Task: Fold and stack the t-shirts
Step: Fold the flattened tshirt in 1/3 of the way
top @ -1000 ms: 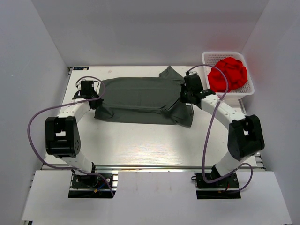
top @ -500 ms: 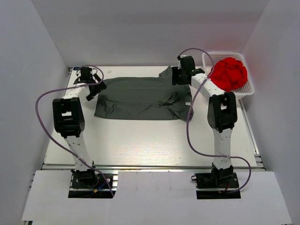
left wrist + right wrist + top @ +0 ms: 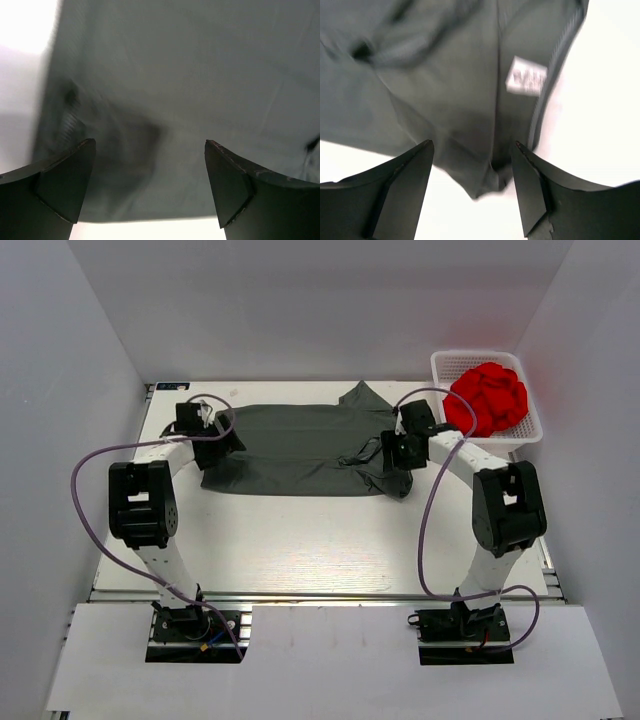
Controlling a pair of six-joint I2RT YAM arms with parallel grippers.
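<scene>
Left claw [image 3: 150,147] and right claw [image 3: 473,145] have released the t-shirt [image 3: 290,445].

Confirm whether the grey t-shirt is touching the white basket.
Apart. The top external view shows a strip of bare table between the t-shirt and the basket.

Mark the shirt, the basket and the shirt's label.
shirt [image 3: 295,445], top view, middle of the flat grey cloth.
basket [image 3: 475,354], top view, its white far rim.
label [image 3: 526,80], right wrist view, centre of the white tag.
</scene>
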